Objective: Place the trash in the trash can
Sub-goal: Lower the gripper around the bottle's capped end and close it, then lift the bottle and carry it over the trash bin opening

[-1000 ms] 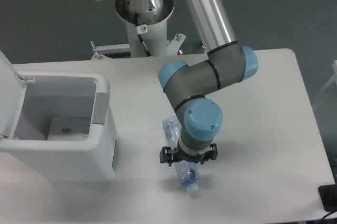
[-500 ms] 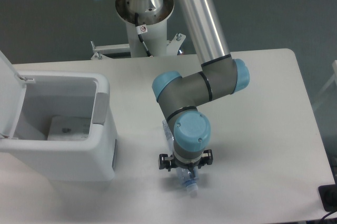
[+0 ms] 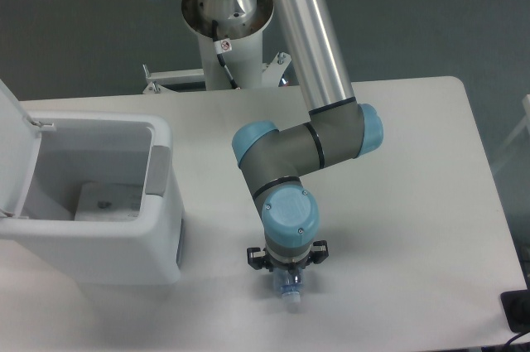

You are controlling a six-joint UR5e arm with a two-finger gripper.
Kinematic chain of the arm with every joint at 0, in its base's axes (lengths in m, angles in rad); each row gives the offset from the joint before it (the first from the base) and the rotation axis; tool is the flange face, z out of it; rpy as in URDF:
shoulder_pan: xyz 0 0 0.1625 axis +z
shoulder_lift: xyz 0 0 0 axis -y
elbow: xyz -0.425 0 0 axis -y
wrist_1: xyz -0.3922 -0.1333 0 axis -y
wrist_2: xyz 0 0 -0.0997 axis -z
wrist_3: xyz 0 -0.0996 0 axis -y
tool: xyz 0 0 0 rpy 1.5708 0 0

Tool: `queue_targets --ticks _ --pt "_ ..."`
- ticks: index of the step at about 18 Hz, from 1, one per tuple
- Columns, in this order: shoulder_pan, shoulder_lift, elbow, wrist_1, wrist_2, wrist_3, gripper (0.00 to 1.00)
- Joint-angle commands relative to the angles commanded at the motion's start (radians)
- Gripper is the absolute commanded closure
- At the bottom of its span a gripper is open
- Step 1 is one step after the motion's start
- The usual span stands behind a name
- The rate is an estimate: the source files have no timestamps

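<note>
Low in the centre of the frame, the gripper [image 3: 286,266] sits right over the bottle [image 3: 288,286] on the white table [image 3: 414,203], jaws showing partly open on either side of the wrist, though I cannot tell whether they grip. Only the bottle's capped end peeks out below. At the left, the trash can [image 3: 99,203] stands lid up.

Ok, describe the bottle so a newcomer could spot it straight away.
Start at the big white trash can with its lid open on the table's left side, then look right along the near edge to the arm's blue-capped wrist. The plastic bottle pokes out just below the gripper, mostly hidden. It is clear and bluish with a pale cap.
</note>
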Motion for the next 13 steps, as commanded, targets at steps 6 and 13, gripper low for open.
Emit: queue_targets --ticks 6,13 --pt "0.0 0.028 0.006 -0.005 -0.011 0.009 0.62" --pt "0.084 0.138 0.038 -0.005 -0.178 0.021 0.62"
